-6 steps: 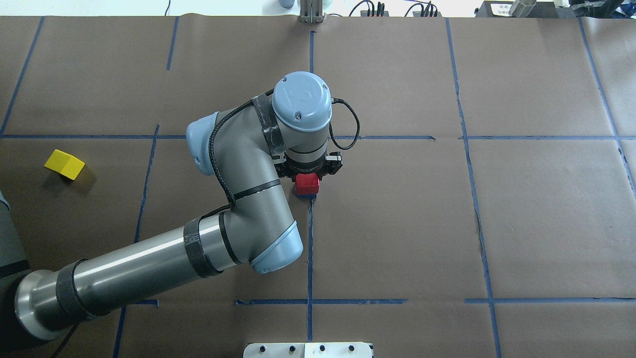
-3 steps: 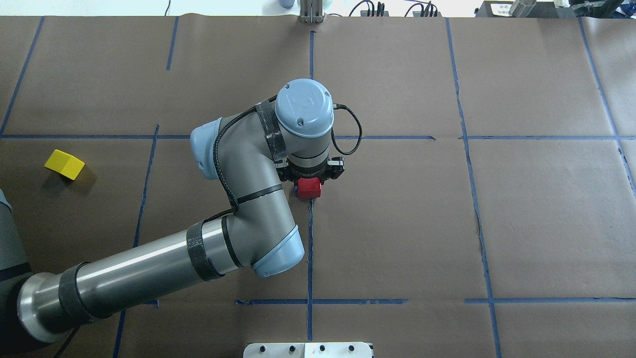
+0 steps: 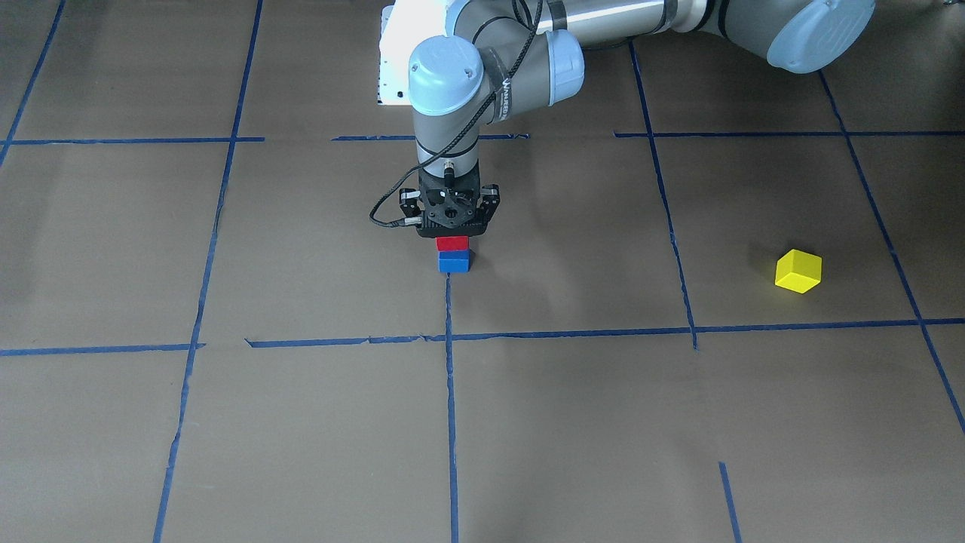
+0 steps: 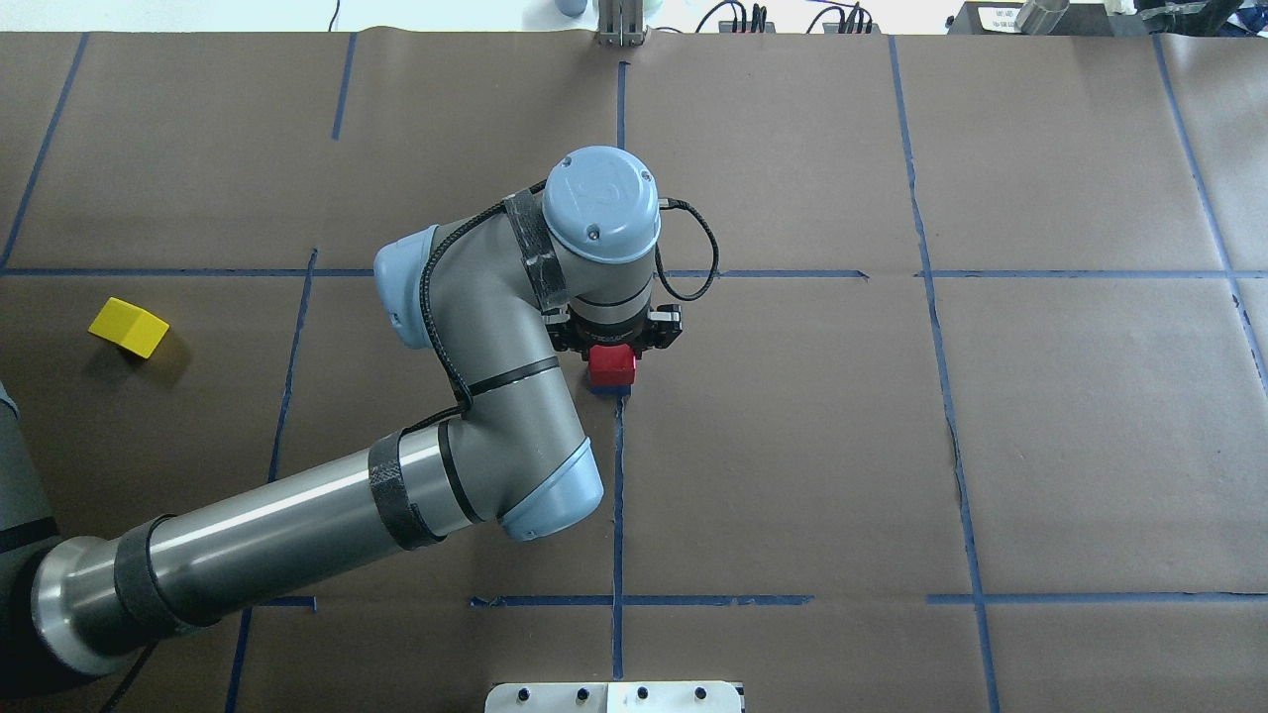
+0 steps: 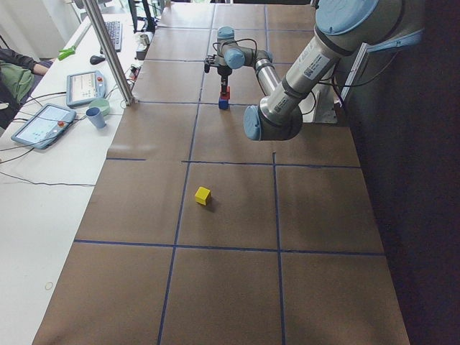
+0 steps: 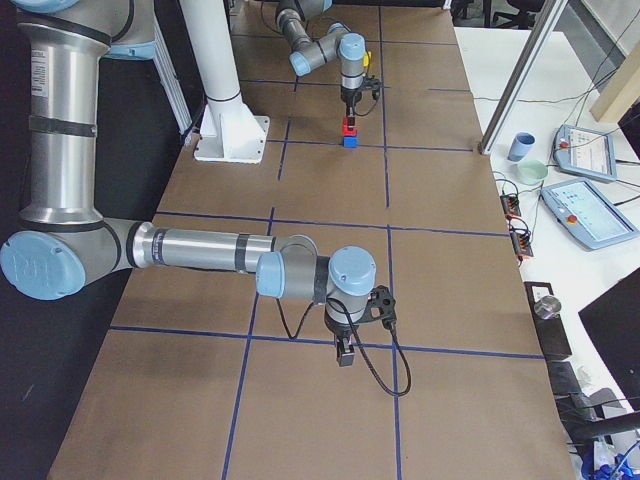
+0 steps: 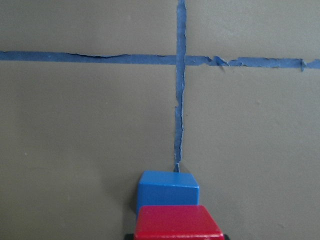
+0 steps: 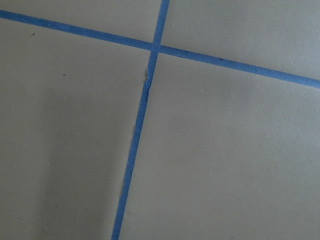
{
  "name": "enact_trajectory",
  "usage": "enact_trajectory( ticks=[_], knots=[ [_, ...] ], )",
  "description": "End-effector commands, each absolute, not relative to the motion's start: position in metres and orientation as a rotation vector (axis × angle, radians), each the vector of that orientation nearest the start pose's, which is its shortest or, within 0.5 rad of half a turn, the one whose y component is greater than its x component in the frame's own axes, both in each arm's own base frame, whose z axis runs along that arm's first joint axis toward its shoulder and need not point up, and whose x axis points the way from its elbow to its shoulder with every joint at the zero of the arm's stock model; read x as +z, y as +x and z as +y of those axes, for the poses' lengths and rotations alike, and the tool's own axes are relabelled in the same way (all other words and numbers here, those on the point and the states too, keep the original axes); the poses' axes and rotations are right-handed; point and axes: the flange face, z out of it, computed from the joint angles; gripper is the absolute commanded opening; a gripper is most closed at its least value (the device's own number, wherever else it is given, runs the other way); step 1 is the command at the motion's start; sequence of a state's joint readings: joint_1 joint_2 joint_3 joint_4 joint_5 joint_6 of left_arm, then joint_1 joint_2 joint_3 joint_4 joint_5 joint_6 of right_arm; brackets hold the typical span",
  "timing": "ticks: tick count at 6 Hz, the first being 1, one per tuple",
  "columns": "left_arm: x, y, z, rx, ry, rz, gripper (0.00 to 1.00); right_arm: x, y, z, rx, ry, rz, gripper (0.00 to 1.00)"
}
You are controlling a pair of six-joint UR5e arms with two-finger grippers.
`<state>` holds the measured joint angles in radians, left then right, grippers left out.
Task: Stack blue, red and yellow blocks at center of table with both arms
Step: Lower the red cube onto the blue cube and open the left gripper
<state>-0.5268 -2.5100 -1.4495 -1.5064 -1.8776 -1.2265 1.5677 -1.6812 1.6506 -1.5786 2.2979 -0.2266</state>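
Observation:
The red block (image 3: pixel 452 243) rests on the blue block (image 3: pixel 454 262) at the table's centre, on a tape line. My left gripper (image 3: pixel 451 237) points straight down over them, shut on the red block. In the left wrist view the red block (image 7: pixel 178 222) fills the bottom edge, with the blue block (image 7: pixel 168 187) just beyond it. The yellow block (image 4: pixel 129 327) lies alone far out on my left side. My right gripper (image 6: pixel 343 356) hangs over bare paper on my right; I cannot tell if it is open or shut.
Brown paper with blue tape lines (image 4: pixel 618 475) covers the table. A white base plate (image 4: pixel 614 696) sits at the near edge and a metal post (image 4: pixel 619 25) at the far edge. Tablets and a cup (image 5: pixel 95 116) lie beyond the far side.
My left gripper, with the red block, shifted slightly toward me half a second ago and has moved back. The blue block's edge shows under the red one again.

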Motion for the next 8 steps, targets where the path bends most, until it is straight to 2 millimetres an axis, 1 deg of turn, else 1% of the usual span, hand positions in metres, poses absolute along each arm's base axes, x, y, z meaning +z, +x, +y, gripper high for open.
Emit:
enact_trajectory(
  ticks=[1, 2, 3, 7, 8],
  knots=[
    [0.1299, 0.5940, -0.4695, -0.063, 0.050, 0.799, 0.32, 0.6751, 0.0657, -0.4421, -0.204, 0.044, -0.728, 1.00],
    [0.1288, 0.5946, -0.4687, -0.063, 0.051, 0.800, 0.44, 0.6751, 0.0657, -0.4421, -0.206, 0.045, -0.728, 1.00],
    [0.1286, 0.5961, -0.4668, -0.059, 0.049, 0.802, 0.50, 0.6751, 0.0657, -0.4421, -0.206, 0.045, -0.728, 1.00],
    [0.1347, 0.6006, -0.4665, -0.057, 0.041, 0.791, 0.62, 0.6758, 0.0657, -0.4414, -0.204, 0.043, -0.728, 1.00],
    [0.1348, 0.6020, -0.4660, -0.057, 0.039, 0.789, 0.70, 0.6758, 0.0657, -0.4414, -0.205, 0.043, -0.728, 1.00]
  ],
)
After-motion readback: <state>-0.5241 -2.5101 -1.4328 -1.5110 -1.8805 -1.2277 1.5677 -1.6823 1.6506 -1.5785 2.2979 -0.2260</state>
